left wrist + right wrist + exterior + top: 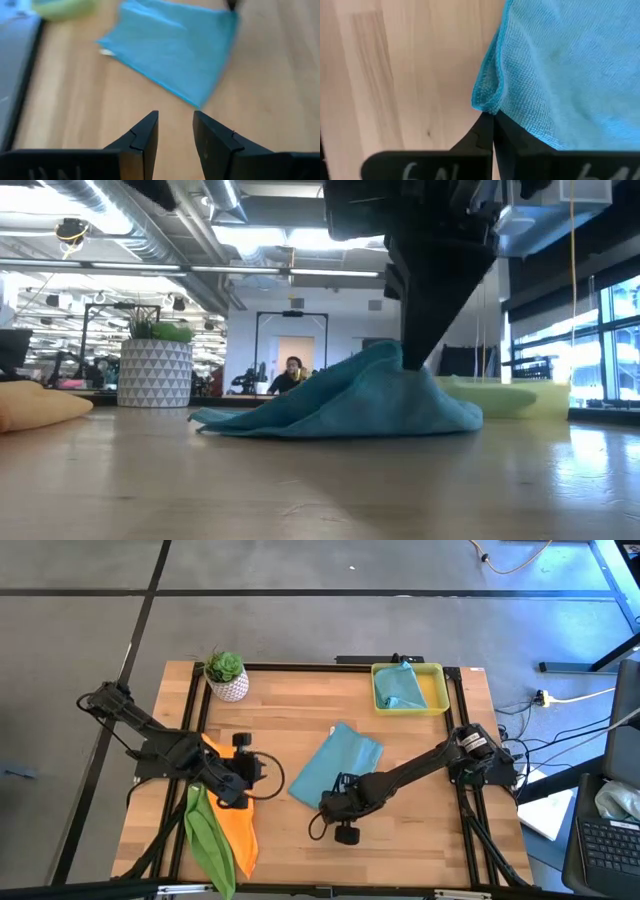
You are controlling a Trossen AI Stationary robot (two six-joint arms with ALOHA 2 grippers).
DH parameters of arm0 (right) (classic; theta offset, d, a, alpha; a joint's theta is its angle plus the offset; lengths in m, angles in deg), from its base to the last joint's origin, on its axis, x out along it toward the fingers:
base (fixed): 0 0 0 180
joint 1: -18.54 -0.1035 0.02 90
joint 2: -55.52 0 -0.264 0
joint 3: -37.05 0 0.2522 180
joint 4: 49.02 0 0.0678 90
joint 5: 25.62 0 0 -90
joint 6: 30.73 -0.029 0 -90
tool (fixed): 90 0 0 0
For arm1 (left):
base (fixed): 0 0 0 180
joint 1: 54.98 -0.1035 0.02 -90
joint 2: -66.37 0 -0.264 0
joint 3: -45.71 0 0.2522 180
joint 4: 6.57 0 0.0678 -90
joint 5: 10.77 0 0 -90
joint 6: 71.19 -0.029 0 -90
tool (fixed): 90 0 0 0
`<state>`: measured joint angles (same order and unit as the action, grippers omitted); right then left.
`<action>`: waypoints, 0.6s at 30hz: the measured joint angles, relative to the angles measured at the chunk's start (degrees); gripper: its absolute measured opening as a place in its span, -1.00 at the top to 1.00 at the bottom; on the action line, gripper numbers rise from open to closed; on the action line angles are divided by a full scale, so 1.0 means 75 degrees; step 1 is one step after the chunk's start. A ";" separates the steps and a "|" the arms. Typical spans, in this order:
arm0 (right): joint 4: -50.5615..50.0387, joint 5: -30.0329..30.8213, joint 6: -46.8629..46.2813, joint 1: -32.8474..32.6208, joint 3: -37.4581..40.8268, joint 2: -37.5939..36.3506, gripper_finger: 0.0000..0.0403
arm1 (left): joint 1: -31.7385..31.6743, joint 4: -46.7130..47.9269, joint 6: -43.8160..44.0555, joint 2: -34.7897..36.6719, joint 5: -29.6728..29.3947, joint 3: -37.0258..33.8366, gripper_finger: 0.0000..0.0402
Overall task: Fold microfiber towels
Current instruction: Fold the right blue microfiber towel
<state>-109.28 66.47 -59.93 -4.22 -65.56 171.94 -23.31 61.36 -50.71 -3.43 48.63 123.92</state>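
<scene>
My right end effector [492, 120] is clamped on the teal towel's [338, 767] front corner, mid-counter. The bite looks thin, so I fear it slips on lifting. The left end effector [175, 131] gapes empty above the orange towel [236, 822].

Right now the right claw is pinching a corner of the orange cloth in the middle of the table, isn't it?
Not quite: the cloth is teal, not orange. The right wrist view shows the right gripper shut on a corner of the teal towel, which lies mid-table. The orange towel lies under the left arm in the high view.
</scene>
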 joint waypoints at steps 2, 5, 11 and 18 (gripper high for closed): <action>0.0009 -0.0161 -0.0100 0.0000 0.0002 0.0000 0.98 | 0.0105 0.0024 -0.0293 0.0000 0.0298 0.0000 0.43; 0.0109 -0.0342 -0.0294 -0.0003 0.0000 -0.0009 0.98 | 0.0166 -0.0098 -0.0802 0.0000 0.0328 -0.0027 0.43; 0.0234 -0.0359 -0.0818 -0.0003 0.0020 -0.0009 0.98 | -0.0195 -0.0847 -0.1469 0.0003 0.1557 -0.0474 0.43; 0.0419 -0.0364 -0.1308 -0.0003 -0.0031 -0.0012 0.98 | -0.0427 -0.2525 -0.1579 0.0017 0.2107 -0.1227 0.52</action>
<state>-106.14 63.74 -69.74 -4.24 -65.80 171.85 -26.52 42.42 -62.56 -3.30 64.43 114.72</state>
